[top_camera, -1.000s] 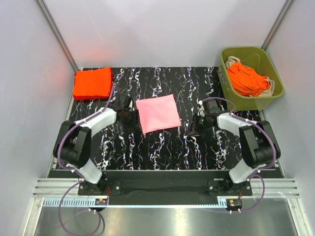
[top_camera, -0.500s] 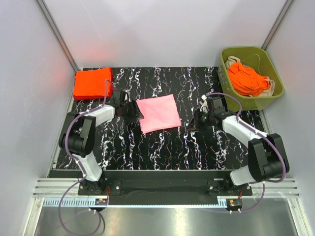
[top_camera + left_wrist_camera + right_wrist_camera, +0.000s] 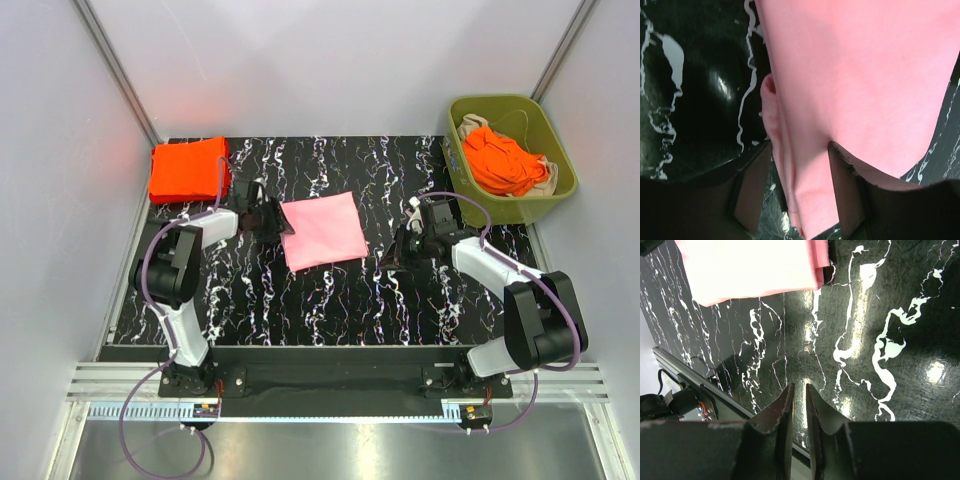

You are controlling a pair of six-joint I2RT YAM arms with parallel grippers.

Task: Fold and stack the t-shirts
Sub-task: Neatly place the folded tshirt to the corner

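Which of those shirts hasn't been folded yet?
The bright orange-red cloth t-shirt crumpled in the olive-green plastic bin; the light pink t-shirt and the other orange-red one lie flat, folded square.

Black marbled table carries a folded pink t-shirt mid-surface, folded orange-red t-shirt far-left; olive bin possibly overhanging far-right.

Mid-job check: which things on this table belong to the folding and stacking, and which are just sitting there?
Part of the job:
- folded pink t-shirt, mid-table
- folded orange-red stack, far left corner
- crumpled orange-red shirts, in the bin

Just there:
- olive-green bin, far right
- marbled black table
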